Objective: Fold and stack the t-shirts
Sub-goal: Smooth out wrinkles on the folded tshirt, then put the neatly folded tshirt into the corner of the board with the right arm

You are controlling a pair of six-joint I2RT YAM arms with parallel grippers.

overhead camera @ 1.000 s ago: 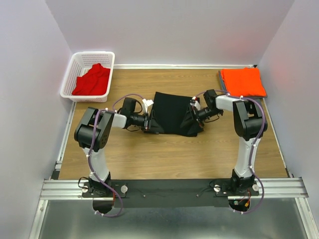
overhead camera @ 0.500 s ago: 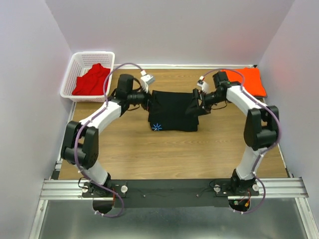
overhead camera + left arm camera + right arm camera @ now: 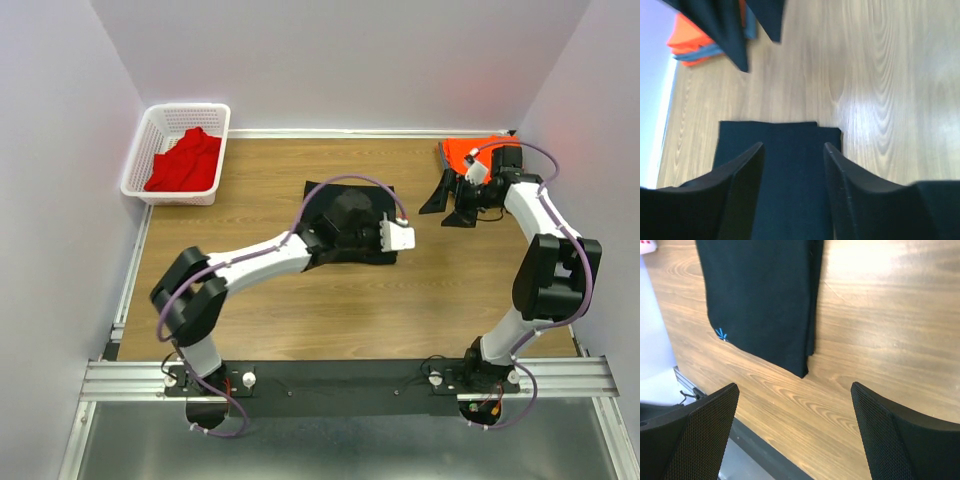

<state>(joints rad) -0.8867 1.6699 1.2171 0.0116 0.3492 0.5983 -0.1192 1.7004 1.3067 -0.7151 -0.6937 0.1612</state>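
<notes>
The black t-shirt lies folded flat at the table's centre. My left gripper hovers well above it, its fingers apart with the flat cloth below and between them, nothing pinched. My right gripper stands wide open over bare wood, to the right of the black t-shirt and just in front of the folded orange t-shirt. Its fingers hold nothing. The red t-shirt lies crumpled in the basket.
A white mesh basket stands at the back left corner. The orange t-shirt rests on a grey pad at the back right. White walls close off three sides. A metal rail runs along the near edge.
Both grippers have left the black t-shirt's sides. My left arm has swung over the shirt with narrower jaws. My right arm has drawn back right, toward the orange t-shirt.
</notes>
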